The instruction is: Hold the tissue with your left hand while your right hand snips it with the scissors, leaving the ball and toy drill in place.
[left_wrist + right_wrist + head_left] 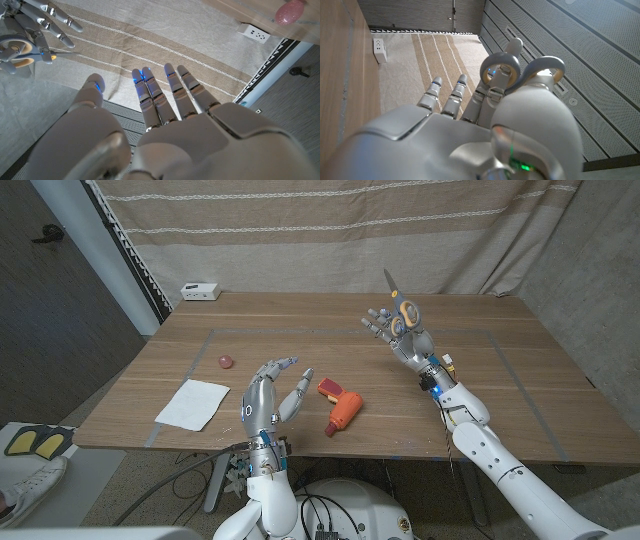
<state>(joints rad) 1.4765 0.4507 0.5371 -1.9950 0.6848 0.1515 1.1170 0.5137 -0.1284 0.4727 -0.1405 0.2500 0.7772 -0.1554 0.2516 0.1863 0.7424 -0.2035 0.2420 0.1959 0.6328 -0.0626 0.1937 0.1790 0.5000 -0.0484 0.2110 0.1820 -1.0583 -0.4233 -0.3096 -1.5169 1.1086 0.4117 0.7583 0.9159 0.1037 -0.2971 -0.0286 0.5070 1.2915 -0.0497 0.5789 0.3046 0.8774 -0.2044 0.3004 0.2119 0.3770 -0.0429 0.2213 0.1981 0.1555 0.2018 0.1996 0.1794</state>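
In the head view, the wooden table [400, 390] carries a white tissue [193, 403] near its front left edge, a small pink ball [225, 361] just behind it, and an orange toy drill [341, 406] toward the front middle. A white power strip [200, 291] sits at the far left corner, against the striped curtain [330, 230]. The left hand [272, 392] is raised between tissue and drill, fingers spread apart and holding nothing. The right hand [398, 333] is lifted over the far right part of the table, gripping the scissors [400, 308] by their yellow-lined handles, blades pointing up.

The left wrist view has the left hand's [165, 125] fingers straight and apart against the curtain, with the ball [290, 11], the power strip [254, 33] and the right hand [37, 25] with the scissors [17, 55] beyond.

In the right wrist view, the right hand [485, 120] has fingers threaded through the scissors' [522, 72] handle loops, with the power strip [379, 49] beside the table edge [337, 75].
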